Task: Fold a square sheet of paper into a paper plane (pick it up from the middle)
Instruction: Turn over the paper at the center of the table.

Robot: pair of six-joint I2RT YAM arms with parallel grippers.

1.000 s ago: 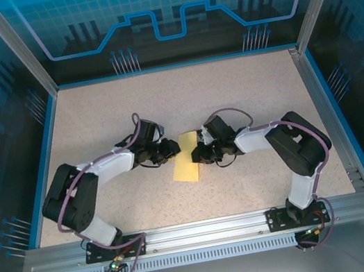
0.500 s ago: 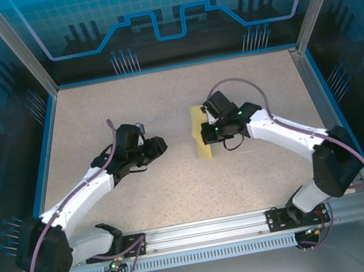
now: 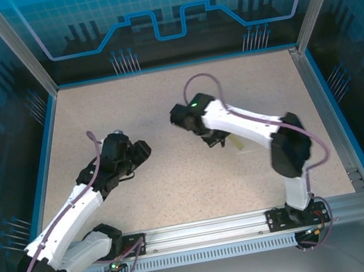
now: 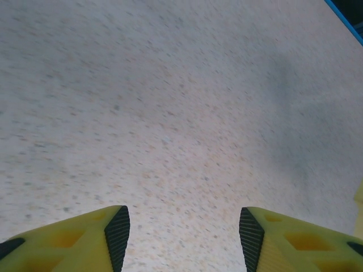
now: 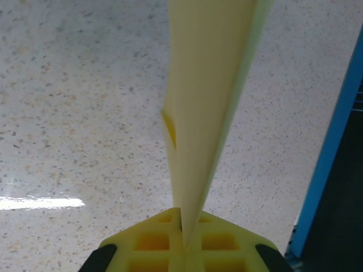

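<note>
**Paper Folded and Aloft, Plane Unfinished**

At the left of the overhead view, the left gripper hangs over the bare speckled table, its fingers spread and holding nothing. Right of centre, the right gripper is pressed together on the folded yellow paper, a narrow, creased piece held off the surface. The folding looks well along. I judge the last wing folds or the setting down remain.

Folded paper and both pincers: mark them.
folded paper [image 5: 204, 102], right wrist view, middle of its flat face
right pincer [image 5: 182, 222], right wrist view, where its fingertips clamp the paper
left pincer [image 4: 182, 235], left wrist view, midway between its open fingertips
</note>
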